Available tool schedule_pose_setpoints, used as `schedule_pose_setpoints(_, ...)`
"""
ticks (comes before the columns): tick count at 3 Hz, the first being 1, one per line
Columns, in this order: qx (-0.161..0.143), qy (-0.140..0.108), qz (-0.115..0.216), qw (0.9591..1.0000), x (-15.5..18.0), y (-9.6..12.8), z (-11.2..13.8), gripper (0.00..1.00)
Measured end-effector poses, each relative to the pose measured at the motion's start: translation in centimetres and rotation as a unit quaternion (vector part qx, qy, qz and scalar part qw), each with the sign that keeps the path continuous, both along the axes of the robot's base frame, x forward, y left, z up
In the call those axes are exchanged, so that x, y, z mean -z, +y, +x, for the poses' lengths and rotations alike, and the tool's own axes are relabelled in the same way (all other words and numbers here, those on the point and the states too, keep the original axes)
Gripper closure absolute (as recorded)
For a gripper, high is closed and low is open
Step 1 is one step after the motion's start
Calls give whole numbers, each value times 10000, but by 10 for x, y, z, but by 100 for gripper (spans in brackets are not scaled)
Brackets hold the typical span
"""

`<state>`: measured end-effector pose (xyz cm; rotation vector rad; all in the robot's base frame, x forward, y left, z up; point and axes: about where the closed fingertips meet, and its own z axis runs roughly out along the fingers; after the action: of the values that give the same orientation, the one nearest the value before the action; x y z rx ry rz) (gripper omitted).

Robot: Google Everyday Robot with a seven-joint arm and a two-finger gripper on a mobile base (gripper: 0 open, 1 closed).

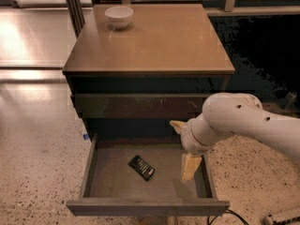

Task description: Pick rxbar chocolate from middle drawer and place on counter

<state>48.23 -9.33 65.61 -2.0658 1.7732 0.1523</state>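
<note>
The jaws hang inside the open drawer, over its right side. They are spread wide and hold nothing. One tan finger points down close to the drawer bottom near the right wall, and the other juts up and left by the drawer's back. The white arm comes in from the right edge, above the drawer's right wall. The bar lies flat and askew on the grey drawer bottom, about mid-drawer, left of the jaws and apart from them. Above the drawer sits a shut drawer front with worn patches. On top is the tan counter, with a white bowl upright near its far left corner. Speckled floor surrounds the cabinet.
</note>
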Motion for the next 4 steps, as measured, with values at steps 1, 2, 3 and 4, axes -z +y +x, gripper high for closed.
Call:
schedule_pose_setpoints(1, -10, 11, -3, 10000, 23, 12, 10, 0)
schedule_pose_setpoints(2, 7, -8, 54, 10000, 48, 37, 23, 0)
schedule_pose_setpoints(3, 116, -7, 106, 9999, 75, 62, 37, 0)
schedule_pose_setpoints(4, 347, 118, 270, 9990, 110, 82, 45, 0)
